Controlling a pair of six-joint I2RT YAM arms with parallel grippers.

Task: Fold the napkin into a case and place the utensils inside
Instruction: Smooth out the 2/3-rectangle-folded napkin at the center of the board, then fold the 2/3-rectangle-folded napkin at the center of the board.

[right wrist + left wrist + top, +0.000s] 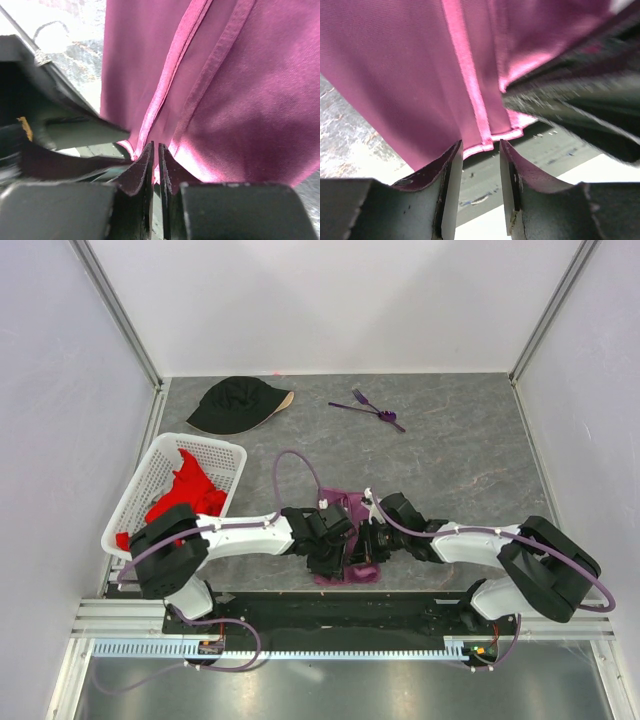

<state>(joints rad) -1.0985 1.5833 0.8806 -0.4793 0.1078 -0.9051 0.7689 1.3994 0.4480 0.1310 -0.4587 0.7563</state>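
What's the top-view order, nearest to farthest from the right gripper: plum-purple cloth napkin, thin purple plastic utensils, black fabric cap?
1. napkin, against the right gripper, near centre.
2. utensils, far side, centre-right.
3. cap, far side, left.

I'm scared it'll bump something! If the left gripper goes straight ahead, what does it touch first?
The napkin: its hemmed edge lies right ahead of the left gripper, likely nothing between.

We see the napkin (395,65) as thin plum cloth, finely woven, with a soft sheen and stitched hems. The fingers (415,210) are dull dark plastic, lightly speckled. The counter (450,470) looks matt, mottled grey. The basket (135,492) is white plastic lattice, the utensils (368,409) purple plastic.
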